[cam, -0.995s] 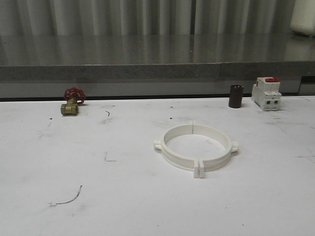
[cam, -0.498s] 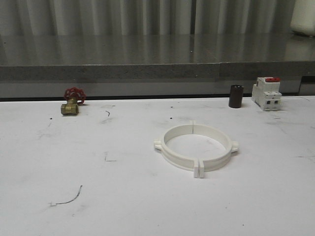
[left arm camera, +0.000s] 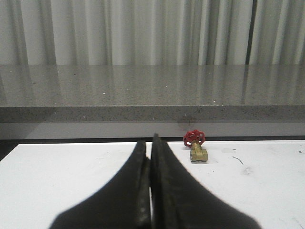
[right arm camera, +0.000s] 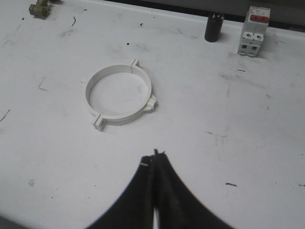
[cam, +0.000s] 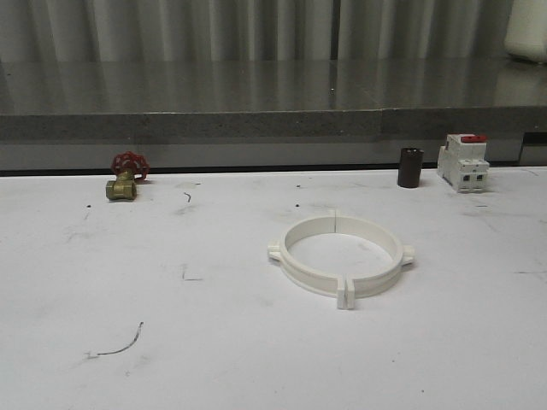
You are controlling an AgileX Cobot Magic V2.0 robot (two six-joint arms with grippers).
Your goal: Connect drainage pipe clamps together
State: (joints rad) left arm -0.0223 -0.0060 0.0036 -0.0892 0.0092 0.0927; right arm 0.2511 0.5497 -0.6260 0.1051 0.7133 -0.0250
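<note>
The two white drainage pipe clamps (cam: 340, 256) lie flat on the white table, joined end to end into one ring, with flat tabs meeting at front and back and a nub on each side. In the right wrist view the same ring (right arm camera: 118, 94) lies well ahead of my right gripper (right arm camera: 155, 160), whose black jaws are shut with nothing between them. My left gripper (left arm camera: 149, 148) is shut and empty too, off to the left of the ring, pointing towards the back ledge.
A brass valve with a red handwheel (cam: 126, 178) sits at the back left. A dark cylinder (cam: 409, 167) and a white breaker with a red top (cam: 462, 162) stand at the back right. A grey stone ledge (cam: 256, 120) runs behind the table.
</note>
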